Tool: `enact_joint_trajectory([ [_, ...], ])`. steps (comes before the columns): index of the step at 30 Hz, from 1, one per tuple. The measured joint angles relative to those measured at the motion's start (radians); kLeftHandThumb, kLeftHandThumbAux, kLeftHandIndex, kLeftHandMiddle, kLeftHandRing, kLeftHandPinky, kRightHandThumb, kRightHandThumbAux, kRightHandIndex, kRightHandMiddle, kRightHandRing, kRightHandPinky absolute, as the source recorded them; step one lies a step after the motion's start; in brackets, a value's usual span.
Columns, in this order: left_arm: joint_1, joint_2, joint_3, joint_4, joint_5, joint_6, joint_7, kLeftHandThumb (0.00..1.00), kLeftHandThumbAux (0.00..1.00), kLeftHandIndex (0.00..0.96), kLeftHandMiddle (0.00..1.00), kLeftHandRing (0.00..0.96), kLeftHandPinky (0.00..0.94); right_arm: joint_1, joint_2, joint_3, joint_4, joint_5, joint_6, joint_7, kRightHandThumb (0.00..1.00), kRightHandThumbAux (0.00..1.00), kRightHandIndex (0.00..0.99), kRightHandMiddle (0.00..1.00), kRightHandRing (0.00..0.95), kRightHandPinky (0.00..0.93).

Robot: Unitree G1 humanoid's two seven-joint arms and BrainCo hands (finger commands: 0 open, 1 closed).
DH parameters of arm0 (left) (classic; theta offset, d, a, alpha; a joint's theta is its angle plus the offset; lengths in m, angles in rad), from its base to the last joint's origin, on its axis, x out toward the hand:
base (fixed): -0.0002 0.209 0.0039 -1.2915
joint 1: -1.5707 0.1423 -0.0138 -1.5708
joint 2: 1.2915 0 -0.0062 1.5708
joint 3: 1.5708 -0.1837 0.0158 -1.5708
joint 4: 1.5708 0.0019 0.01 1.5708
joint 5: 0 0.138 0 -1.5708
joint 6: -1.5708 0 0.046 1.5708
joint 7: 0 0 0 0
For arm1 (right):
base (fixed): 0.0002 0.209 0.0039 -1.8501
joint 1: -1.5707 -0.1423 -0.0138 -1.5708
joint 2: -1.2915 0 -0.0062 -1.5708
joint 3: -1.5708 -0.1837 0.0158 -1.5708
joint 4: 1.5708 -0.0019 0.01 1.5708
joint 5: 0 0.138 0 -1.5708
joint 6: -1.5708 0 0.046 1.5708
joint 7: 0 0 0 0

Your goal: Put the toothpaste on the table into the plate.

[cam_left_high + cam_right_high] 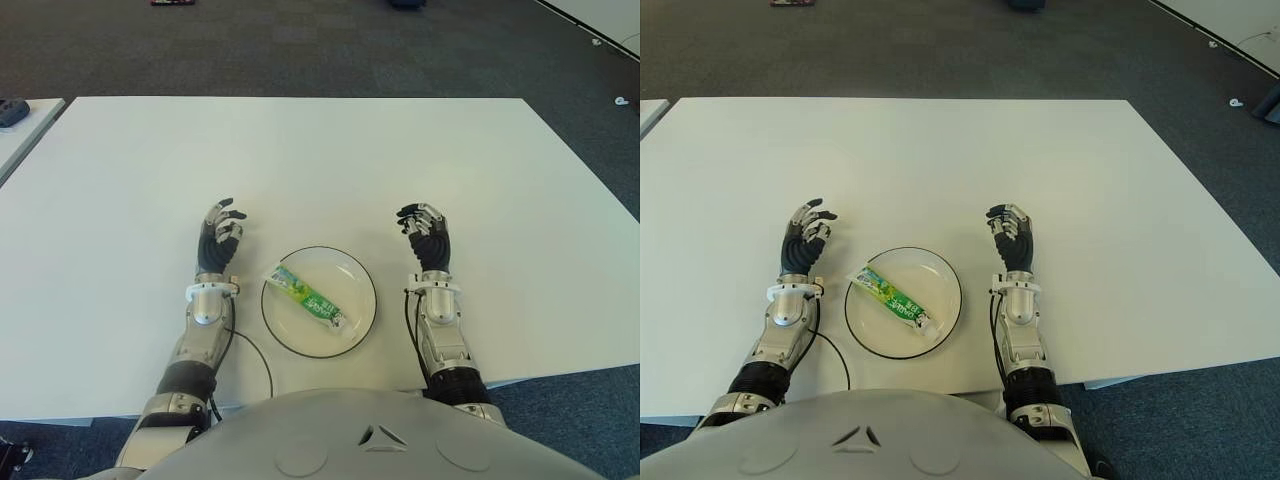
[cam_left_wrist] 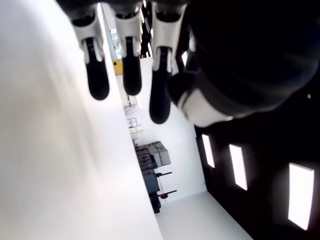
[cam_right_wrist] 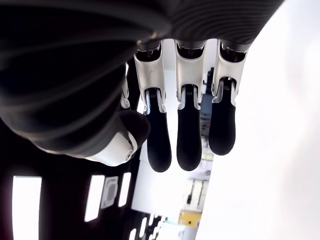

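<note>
- Toothpaste (image 1: 307,297) lies in the plate (image 1: 364,275), between the two hands
- Left hand (image 1: 221,236) and right hand (image 1: 424,234) relaxed, holding nothing
- Placing looks done; next move need only keep both hands off the plate

Wide bare table (image 1: 320,150) beyond the plate (image 1: 364,272), open to any reach. Left hand (image 1: 220,238) just left of the plate, right hand (image 1: 425,236) just right of it, narrowing both flanks. Toothpaste (image 1: 306,296) lying across the plate's middle, rim bare beyond it.
</note>
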Motion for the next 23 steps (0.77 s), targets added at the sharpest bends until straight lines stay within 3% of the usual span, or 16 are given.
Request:
enact_joint_trajectory([
  [17,-0.014,0.015,-0.028,0.027,0.016,-0.014,0.0,0.692,0.722,0.432,0.545,0.521,0.478,-0.001,-0.004,0.005,0.001,0.012,0.001,0.04,0.702,0.728,0.421,0.488,0.487,0.505],
  [23,-0.014,0.016,-0.029,0.028,0.017,-0.013,0.0,0.692,0.722,0.432,0.543,0.522,0.485,-0.001,-0.008,0.009,-0.012,0.009,0.037,0.049,0.703,0.728,0.422,0.487,0.485,0.502],
])
